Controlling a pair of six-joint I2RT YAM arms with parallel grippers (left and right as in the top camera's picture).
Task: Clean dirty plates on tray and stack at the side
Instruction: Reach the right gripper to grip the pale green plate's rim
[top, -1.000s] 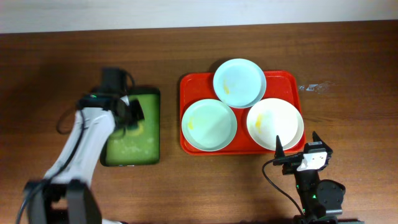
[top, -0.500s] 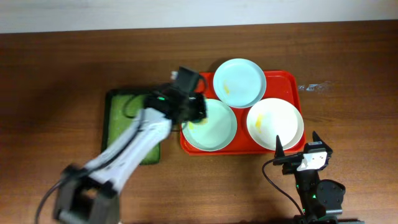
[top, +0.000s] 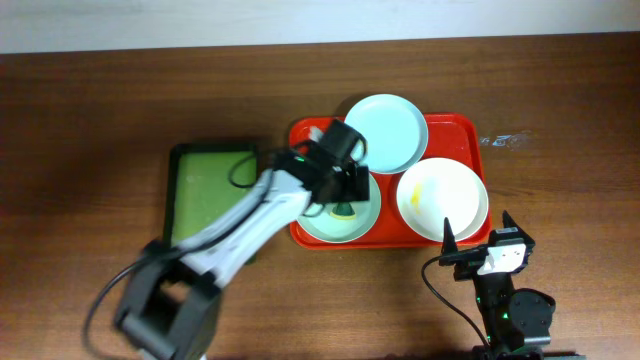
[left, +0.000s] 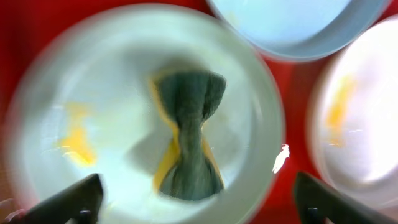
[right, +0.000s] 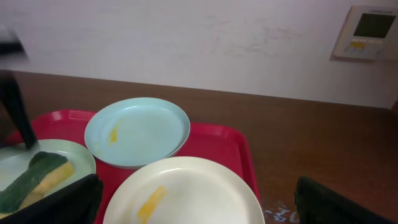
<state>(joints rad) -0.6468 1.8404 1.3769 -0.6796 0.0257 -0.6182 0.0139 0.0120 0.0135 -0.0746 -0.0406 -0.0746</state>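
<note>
The red tray (top: 470, 135) holds three plates. My left gripper (top: 345, 198) hovers open over the near-left pale blue plate (top: 368, 215). A green and yellow sponge (left: 189, 143) lies crumpled and loose in that plate (left: 93, 81), between the wide-spread fingers, beside a yellow smear (left: 78, 140). The far pale blue plate (top: 385, 130) and the white plate (top: 440, 198) each carry a yellow smear. My right gripper (top: 478, 225) stands open and empty at the tray's near right corner, facing the white plate (right: 186, 193).
A green tray (top: 205, 190) with a dark rim lies left of the red tray, partly under my left arm. Pale marks (top: 505, 140) show on the wooden table right of the red tray. A wall rises behind the table.
My left arm swung right from the green tray to over the near-left plate. Its gripper went from shut to open, and the sponge now lies in that plate. The right arm stayed still.
</note>
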